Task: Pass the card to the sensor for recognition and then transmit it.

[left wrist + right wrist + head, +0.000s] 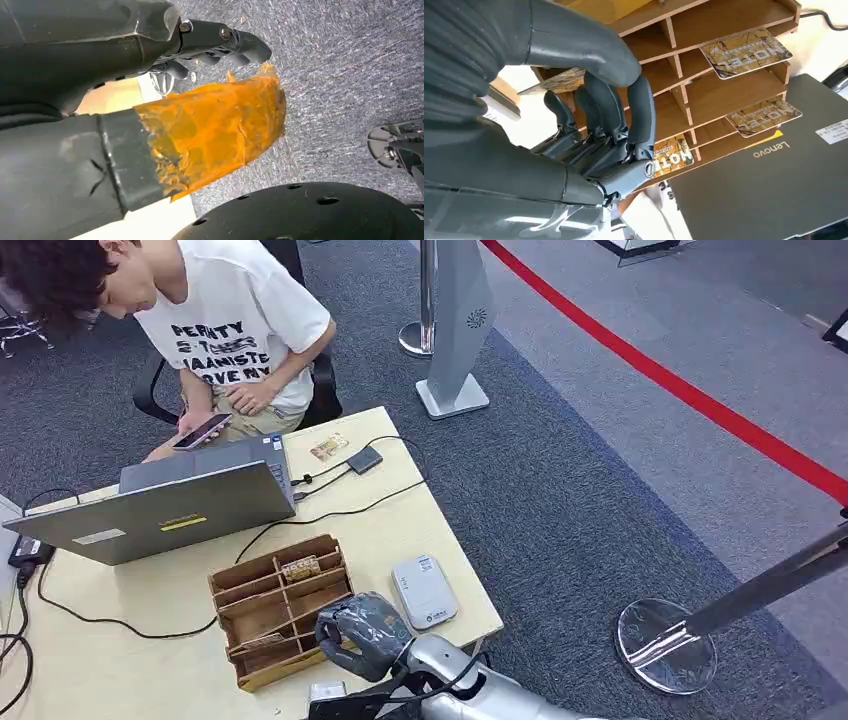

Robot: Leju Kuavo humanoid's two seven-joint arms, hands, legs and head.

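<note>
Right hand [362,634] low over the near end of the brown wooden slotted card rack [281,604] on the pale wood counter [130,660], fingers [640,118] curled around a patterned hotel card [555,82] in a rack slot, grip unclear, white card reader [424,590] just beside the rack, left hand [150,125] off the counter edge above carpet, fingers bent holding nothing, seated person [215,330] behind a grey laptop [165,506].

The right robot hand [594,125] is hiding most of one card [555,81]; whether it is gripping it stays unclear.
</note>
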